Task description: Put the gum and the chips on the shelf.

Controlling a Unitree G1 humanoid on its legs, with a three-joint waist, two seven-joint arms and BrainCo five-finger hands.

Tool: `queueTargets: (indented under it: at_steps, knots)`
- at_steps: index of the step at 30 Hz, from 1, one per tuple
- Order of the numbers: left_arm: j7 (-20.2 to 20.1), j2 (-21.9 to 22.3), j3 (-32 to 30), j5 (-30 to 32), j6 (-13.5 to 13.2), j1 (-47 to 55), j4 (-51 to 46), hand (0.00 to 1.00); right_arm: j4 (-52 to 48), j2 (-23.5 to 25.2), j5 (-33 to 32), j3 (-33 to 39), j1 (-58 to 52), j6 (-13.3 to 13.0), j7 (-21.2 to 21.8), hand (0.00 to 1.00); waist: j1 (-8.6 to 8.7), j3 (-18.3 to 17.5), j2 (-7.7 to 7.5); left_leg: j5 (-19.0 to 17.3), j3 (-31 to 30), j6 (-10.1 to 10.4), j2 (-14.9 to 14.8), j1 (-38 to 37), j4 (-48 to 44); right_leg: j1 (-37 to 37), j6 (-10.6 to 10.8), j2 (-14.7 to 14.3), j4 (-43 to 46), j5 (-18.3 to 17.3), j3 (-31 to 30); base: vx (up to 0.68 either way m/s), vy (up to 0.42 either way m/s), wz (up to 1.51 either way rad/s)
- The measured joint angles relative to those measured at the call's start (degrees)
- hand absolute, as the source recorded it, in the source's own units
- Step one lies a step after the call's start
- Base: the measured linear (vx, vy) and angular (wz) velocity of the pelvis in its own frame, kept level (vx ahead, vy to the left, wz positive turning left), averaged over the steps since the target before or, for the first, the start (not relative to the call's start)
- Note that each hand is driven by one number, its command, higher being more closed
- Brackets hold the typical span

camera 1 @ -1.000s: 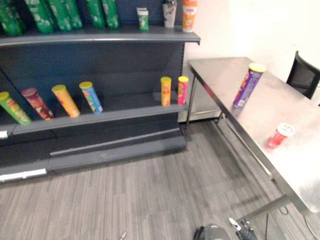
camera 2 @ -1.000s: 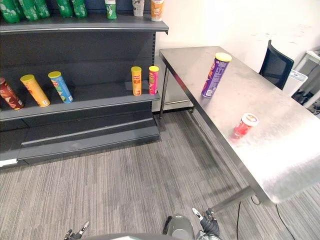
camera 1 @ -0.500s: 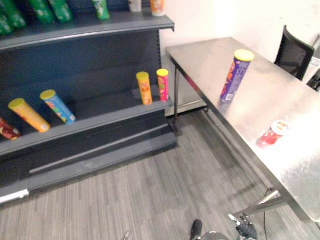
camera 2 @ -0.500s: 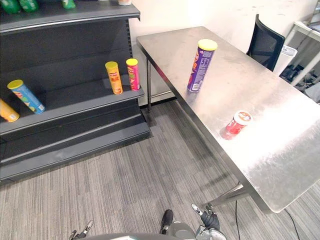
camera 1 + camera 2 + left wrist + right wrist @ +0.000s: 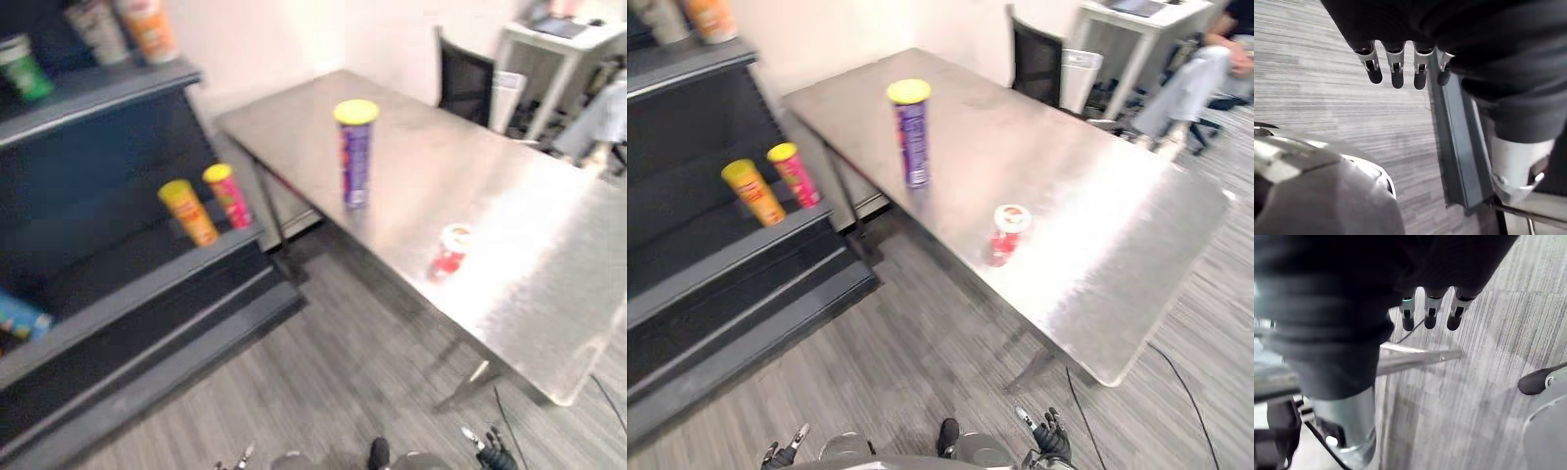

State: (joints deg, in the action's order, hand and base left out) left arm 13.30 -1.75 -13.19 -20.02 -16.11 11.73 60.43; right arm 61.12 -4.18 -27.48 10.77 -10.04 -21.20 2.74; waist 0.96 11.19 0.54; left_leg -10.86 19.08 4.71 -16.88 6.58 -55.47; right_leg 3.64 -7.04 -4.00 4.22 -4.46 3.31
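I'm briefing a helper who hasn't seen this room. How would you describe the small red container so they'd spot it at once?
Find the long steel table beside the dark shelf. Two things stand on it, apart; the red container is the one farther from the shelf. Unlike the tall purple can with a yellow lid, it is short and white-lidded.

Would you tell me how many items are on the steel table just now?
2: the purple chips can stands upright toward the shelf end, and the red gum tub sits apart from it, farther from the shelf. The whole table shows, so none seems hidden.
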Motion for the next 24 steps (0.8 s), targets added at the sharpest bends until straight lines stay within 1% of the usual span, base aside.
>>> queueTargets:
  at_steps: [1, 2, 3, 4, 5, 6, 7, 8, 9, 10, 11, 12, 13, 14, 16, 18, 20, 22, 24]
  knots:
    - [-0.02, 0.12, -0.01, 0.01, -0.07, 0.16, -0.34, 0.00, -0.01, 0.07, 0.00, 0.22, -0.19, -0.06, -0.20, 0.00, -0.02, -0.04, 0.07, -0.78, -1.13, -0.02, 0.42, 0.86, 1.96, 0.51, 0.12, 0.01, 0.06, -0.40, -1.28, 0.18, 0.036, -1.17]
    - [0.00, 0.48, -0.05, -0.06, -0.12, 0.76, -1.61, 0.00, -0.30, 0.17, 0.01, 0.18, -0.27, -0.07, -0.26, 0.00, 0.03, -0.16, 0.20, -1.13, -3.36, 0.14, 1.21, 2.46, 7.06, 1.59, 1.11, -0.02, 0.11, -1.47, -4.01, 0.24, 0.096, -1.17]
    - [0.05, 0.84, -0.09, -0.11, -0.22, 1.37, -2.81, 0.00, -0.95, 0.28, 0.01, 0.18, -0.40, -0.06, -0.26, 0.00, -0.04, -0.23, 0.20, -1.21, -5.96, 0.34, 2.06, 3.60, 13.01, 1.94, 1.50, 0.00, 0.53, -2.17, -6.65, 0.20, 0.087, -1.16]
    - [0.13, 1.03, -0.14, -0.12, -0.23, 1.65, -3.47, 0.00, -1.67, 0.50, 0.01, 0.18, -0.42, -0.06, -0.26, 0.00, -0.05, -0.25, 0.21, -1.11, -7.61, 0.52, 2.58, 4.24, 16.52, 1.85, 1.77, 0.03, 0.96, -2.57, -7.96, 0.30, 0.144, -1.14]
    - [0.31, 1.23, -0.18, -0.16, -0.31, 1.92, -4.09, 0.00, -2.55, 0.70, 0.01, 0.15, -0.23, -0.09, -0.22, 0.00, -0.22, -0.27, 0.18, -0.93, -10.80, 0.74, 3.60, 4.75, 23.61, 1.73, 2.41, 0.18, 1.66, -3.41, -10.43, 0.29, 0.156, -1.05]
    - [0.58, 1.55, -0.20, -0.20, -0.29, 1.86, -4.38, 0.00, -3.07, 0.84, 0.00, 0.04, -0.16, -0.09, -0.14, 0.00, -0.74, -0.36, 0.08, -0.28, -13.70, 0.79, 4.56, 4.81, 29.86, 1.66, 3.67, 0.56, 2.56, -4.18, -12.70, 0.35, 0.195, -0.99]
    - [0.73, 1.57, -0.21, -0.22, -0.30, 1.85, -4.61, 0.00, -3.42, 0.82, 0.00, 0.00, -0.23, -0.08, -0.12, 0.00, -1.08, -0.42, 0.04, 0.32, -14.79, 1.06, 4.96, 4.72, 32.60, 1.71, 4.28, 0.89, 3.04, -4.74, -13.58, 0.25, 0.159, -0.83]
    - [1.09, 1.60, -0.26, -0.27, -0.31, 1.86, -4.78, 0.00, -4.18, 0.81, 0.00, -0.07, -0.25, -0.09, -0.07, 0.00, -1.30, -0.61, -0.03, 1.28, -16.57, 1.53, 5.78, 4.57, 37.29, 2.31, 5.11, 1.63, 3.87, -5.37, -15.30, 0.36, 0.257, -0.67]
    - [1.20, 1.69, -0.21, -0.26, -0.31, 1.90, -4.93, 0.00, -4.45, 0.89, -0.02, -0.13, -0.20, -0.12, 0.03, 0.00, -1.42, -0.83, 0.06, 3.12, -17.13, 2.01, 6.44, 4.15, 40.95, 3.16, 6.63, 2.40, 4.11, -6.25, -16.37, 0.37, 0.281, -0.56]
    - [1.20, 1.83, -0.14, -0.23, -0.31, 1.93, -5.07, 0.00, -4.45, 0.93, -0.02, -0.13, -0.33, -0.15, 0.06, 0.00, -1.40, -1.06, 0.32, 4.48, -17.37, 2.29, 6.63, 4.00, 42.64, 3.51, 7.32, 2.71, 4.14, -6.67, -16.39, 0.44, 0.369, -0.39]
    - [1.18, 2.20, 0.02, -0.12, -0.31, 1.91, -5.12, 0.00, -4.45, 0.95, -0.03, -0.13, -0.34, -0.17, 0.07, 0.00, -1.47, -1.59, 0.98, 6.98, -17.84, 2.40, 6.78, 3.38, 45.31, 3.72, 8.62, 2.86, 4.48, -7.45, -16.33, 0.27, 0.279, -0.32]
    - [1.16, 2.95, 0.27, -0.11, -0.31, 2.08, -5.07, 0.00, -4.48, 0.84, -0.03, -0.12, -0.42, -0.25, 0.11, 0.00, -1.60, -2.37, 2.24, 10.29, -18.09, 2.24, 6.42, 2.61, 47.73, 3.66, 10.28, 2.66, 5.20, -8.65, -16.42, 0.34, 0.395, -0.51]
    - [0.88, 3.09, 0.06, -0.54, -0.39, 1.85, -4.89, 0.00, -3.62, 1.60, -0.09, -0.12, 0.15, -0.11, 0.01, 0.00, -2.29, -3.49, 2.14, 12.62, -15.93, 2.43, 6.73, 2.16, 46.85, 3.83, 11.70, 3.86, 6.95, -10.87, -16.65, 0.26, 0.340, -0.66]
    - [1.05, 1.89, 0.64, -0.23, -0.58, 1.97, -5.55, 0.00, -4.31, 2.96, 0.01, -0.96, -0.27, -0.28, 0.36, 0.00, -2.83, -4.13, 0.87, 11.37, -14.29, 1.73, 7.40, 1.66, 46.28, 3.02, 11.85, 5.17, 8.33, -10.90, -15.56, 0.29, 0.371, -0.70]
    - [0.97, 0.46, 0.99, 0.63, -0.81, 1.99, -5.48, 0.00, -4.40, 4.86, -0.09, -2.12, -0.33, -0.60, 0.42, 0.00, -2.73, -5.45, -1.66, 8.72, -10.90, -0.38, 10.36, -0.22, 45.48, 2.85, 12.20, 9.11, 8.99, -10.66, -13.05, 0.27, 0.312, -0.61]
    - [0.86, 0.00, 1.27, 1.21, -0.82, 1.41, -4.82, 0.00, -4.34, 5.08, -0.18, -2.07, -0.33, -0.60, 0.35, 0.00, -2.70, -5.68, -2.01, 7.20, -9.45, -1.24, 11.36, -1.07, 44.83, 3.18, 12.93, 10.23, 8.97, -10.16, -12.93, 0.15, 0.200, -0.39]
    - [0.67, -0.44, 1.69, 2.85, -0.70, 0.32, -2.61, 0.00, -3.75, 5.12, -0.19, -1.84, -0.47, -0.58, 0.36, 0.00, -2.50, -6.20, -1.64, 6.56, -7.99, -1.89, 12.24, -2.17, 45.51, 3.12, 12.77, 11.28, 8.75, -8.86, -12.78, 0.07, 0.148, -0.34]
    - [0.07, -0.44, 2.14, 2.86, -0.23, -0.47, -0.98, 0.00, -3.65, 4.74, -0.11, -1.06, -0.57, -0.72, 0.25, 0.00, -2.48, -6.82, -1.17, 6.56, -7.08, -2.14, 12.28, -2.84, 46.92, 2.46, 12.52, 11.37, 8.35, -7.04, -12.64, 0.04, 0.115, -0.28]
    - [-0.08, -0.62, 2.82, 2.93, 0.12, -0.59, 0.19, 0.00, -2.57, 4.43, -0.16, -0.87, -0.85, -0.98, -0.46, 0.00, -1.86, -7.32, -0.72, 7.58, -6.61, -2.55, 12.43, -4.06, 49.46, 2.44, 12.47, 11.34, 7.07, -4.81, -11.72, 0.03, 0.087, -0.13]
